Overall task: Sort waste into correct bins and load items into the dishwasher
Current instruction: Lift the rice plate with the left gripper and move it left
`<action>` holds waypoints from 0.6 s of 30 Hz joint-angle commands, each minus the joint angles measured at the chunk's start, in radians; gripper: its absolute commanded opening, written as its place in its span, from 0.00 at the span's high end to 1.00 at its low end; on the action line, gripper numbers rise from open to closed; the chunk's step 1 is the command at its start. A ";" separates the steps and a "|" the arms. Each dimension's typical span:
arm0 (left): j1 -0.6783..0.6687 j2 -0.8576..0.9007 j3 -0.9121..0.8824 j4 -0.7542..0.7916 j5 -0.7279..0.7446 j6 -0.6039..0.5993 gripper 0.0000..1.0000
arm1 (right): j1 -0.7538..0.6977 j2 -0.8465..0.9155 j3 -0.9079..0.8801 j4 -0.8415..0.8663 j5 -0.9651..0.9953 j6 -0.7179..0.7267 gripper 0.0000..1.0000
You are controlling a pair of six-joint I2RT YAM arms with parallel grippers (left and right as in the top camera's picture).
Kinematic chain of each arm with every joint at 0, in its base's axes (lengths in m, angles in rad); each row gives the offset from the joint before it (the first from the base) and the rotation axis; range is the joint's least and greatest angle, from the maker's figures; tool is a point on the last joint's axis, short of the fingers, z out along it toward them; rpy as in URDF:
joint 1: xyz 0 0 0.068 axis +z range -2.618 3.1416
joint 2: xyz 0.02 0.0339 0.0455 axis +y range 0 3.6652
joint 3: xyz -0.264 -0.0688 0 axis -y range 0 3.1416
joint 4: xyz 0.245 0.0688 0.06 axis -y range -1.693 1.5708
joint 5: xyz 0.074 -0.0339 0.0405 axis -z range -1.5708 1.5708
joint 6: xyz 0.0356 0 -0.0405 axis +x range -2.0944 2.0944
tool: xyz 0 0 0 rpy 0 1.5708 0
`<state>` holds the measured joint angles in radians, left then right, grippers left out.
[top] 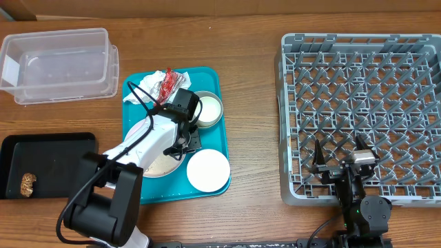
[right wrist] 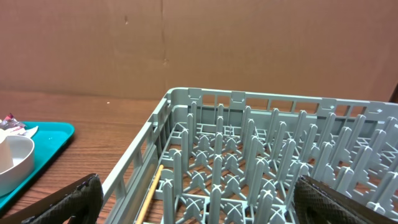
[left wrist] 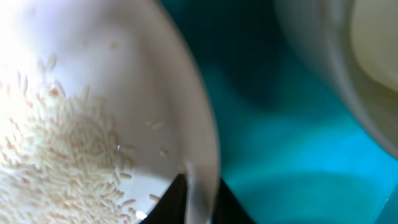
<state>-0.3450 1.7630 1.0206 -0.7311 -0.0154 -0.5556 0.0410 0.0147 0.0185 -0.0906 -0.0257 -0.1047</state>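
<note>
The large pale plate [top: 160, 165] lies on the teal serving tray [top: 213, 83]. Rice-like crumbs [left wrist: 56, 155] lie on the plate [left wrist: 93, 74]. My left gripper [top: 182, 143] is shut on the plate's right rim [left wrist: 196, 193]. A crumpled napkin [top: 147, 85] and a red wrapper [top: 167, 84] lie at the tray's far end. The grey metal-rimmed bowl [top: 208, 109] and the small white bowl [top: 208, 170] sit beside the plate. My right gripper [top: 342, 160] is open and empty over the grey dish rack's [top: 362, 110] near left corner. The cup stands in the grey bowl.
A clear plastic tub [top: 58, 65] stands at the far left. A black tray [top: 52, 155] at the near left holds a brown food lump [top: 27, 184]. A thin wooden stick [right wrist: 149, 193] lies inside the rack [right wrist: 261, 143] along its left wall.
</note>
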 commanded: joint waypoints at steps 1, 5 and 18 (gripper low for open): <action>0.003 -0.009 -0.009 -0.011 -0.025 0.003 0.92 | 0.004 -0.012 -0.010 0.007 0.003 0.008 0.00; 0.003 -0.009 0.034 -0.061 -0.071 0.003 0.96 | 0.004 -0.012 -0.010 0.007 0.002 0.008 0.00; 0.003 -0.009 0.165 -0.228 -0.162 0.002 0.96 | 0.004 -0.012 -0.010 0.007 0.003 0.008 0.00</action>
<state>-0.3470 1.7542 1.1385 -0.9264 -0.1154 -0.5476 0.0410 0.0147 0.0185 -0.0902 -0.0257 -0.1047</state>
